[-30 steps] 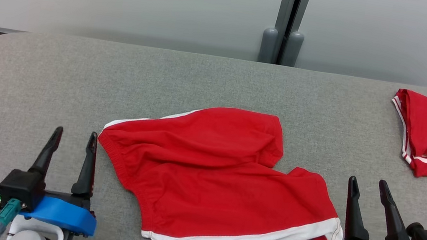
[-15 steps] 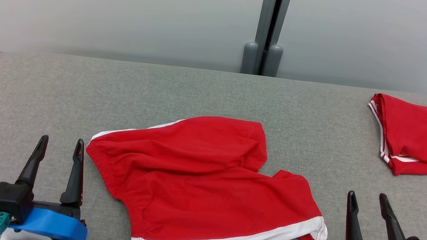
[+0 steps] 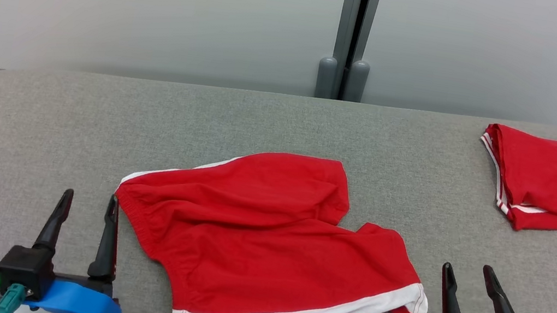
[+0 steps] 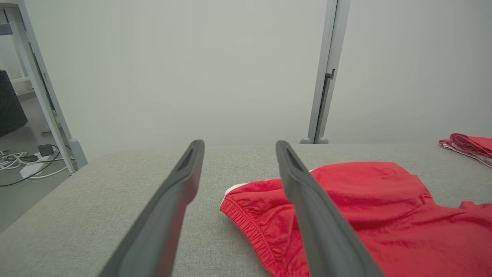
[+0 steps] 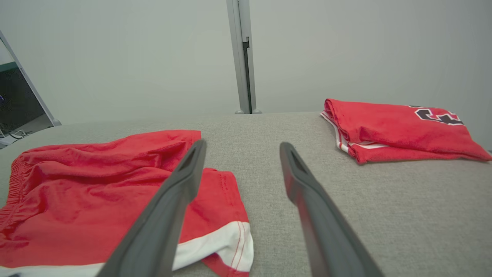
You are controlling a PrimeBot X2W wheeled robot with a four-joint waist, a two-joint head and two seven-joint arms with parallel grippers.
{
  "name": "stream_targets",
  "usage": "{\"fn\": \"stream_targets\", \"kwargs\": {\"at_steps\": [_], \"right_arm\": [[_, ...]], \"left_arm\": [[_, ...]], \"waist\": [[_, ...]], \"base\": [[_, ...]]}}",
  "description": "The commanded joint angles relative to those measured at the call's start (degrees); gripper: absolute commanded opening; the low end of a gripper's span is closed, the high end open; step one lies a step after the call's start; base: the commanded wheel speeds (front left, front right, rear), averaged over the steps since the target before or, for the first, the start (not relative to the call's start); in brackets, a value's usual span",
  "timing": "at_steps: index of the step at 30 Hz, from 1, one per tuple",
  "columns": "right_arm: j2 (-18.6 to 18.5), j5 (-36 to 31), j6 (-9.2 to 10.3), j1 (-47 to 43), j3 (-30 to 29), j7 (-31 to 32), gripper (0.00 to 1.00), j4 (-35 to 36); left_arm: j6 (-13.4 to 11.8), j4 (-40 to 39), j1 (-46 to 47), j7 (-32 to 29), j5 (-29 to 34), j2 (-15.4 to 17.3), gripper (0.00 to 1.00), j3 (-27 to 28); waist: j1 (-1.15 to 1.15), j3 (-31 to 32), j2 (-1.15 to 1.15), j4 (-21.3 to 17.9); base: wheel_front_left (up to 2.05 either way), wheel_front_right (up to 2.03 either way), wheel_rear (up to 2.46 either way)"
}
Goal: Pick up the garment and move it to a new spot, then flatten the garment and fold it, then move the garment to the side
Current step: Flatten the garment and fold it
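The garment, a pair of red shorts [image 3: 272, 238] with white trim, lies spread but wrinkled near the middle of the grey table [image 3: 42, 110], and no gripper has hold of it. Its elastic waistband is at the robot's left side, and a leg with a white hem reaches toward the robot's right side, where one corner of the hem is turned under. The upper leg is bunched and partly folded over itself. The left gripper [image 3: 90, 196] is at the near left of the table, with its two dark fingers wide apart and nothing between them. Its inner finger is just beside the corner of the waistband, but I cannot tell if it touches the cloth. The right gripper [image 3: 467, 267] is at the near right, also spread wide and holding nothing, and a narrow strip of bare table separates it from the white hem. At the far right of the table, well apart from the shorts, rests a folded red jersey [image 3: 556, 181] with white stripes along its edge and part of a black and white number on top. Behind the table stands a pale wall with a grey post [image 3: 352, 24]
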State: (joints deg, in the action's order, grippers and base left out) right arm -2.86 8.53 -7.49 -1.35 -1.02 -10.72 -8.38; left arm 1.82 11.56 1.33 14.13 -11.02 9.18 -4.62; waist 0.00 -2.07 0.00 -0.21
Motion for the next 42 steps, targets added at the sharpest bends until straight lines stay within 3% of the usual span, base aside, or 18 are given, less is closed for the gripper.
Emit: {"fn": "stream_targets", "kwargs": {"at_steps": [1, 17, 32, 42], "right_arm": [[-0.1, -0.3, -0.01, -0.4, -0.1, 0.4, 1.00, -0.5], [-0.6, -0.6, -0.01, 3.9, -1.6, -1.1, 1.00, -12.8], [-1.2, 0.7, -0.02, 8.7, 0.7, -3.5, 1.00, -20.6], [-1.9, 2.8, -0.02, 11.8, 3.3, -4.2, 1.00, -25.4]], "left_arm": [[0.5, 0.5, -0.5, -0.2, -0.1, -0.2, 1.00, -0.9], [5.1, 9.6, -0.7, -2.8, 0.2, -1.8, 1.00, -13.8], [5.6, 16.0, -0.8, -2.6, -1.9, -0.5, 1.00, -18.1], [5.8, 17.6, 1.7, -0.8, -2.7, -1.8, 1.00, -21.0]], "waist": [[0.00, 0.0, 0.00, 0.1], [0.00, -2.0, 0.00, 0.8], [0.00, -5.0, 0.00, 0.9], [0.00, -6.4, 0.00, 1.4]], "base": [[0.00, 0.00, 0.00], [0.00, 0.00, 0.00], [0.00, 0.00, 0.00], [0.00, 0.00, 0.00]]}}
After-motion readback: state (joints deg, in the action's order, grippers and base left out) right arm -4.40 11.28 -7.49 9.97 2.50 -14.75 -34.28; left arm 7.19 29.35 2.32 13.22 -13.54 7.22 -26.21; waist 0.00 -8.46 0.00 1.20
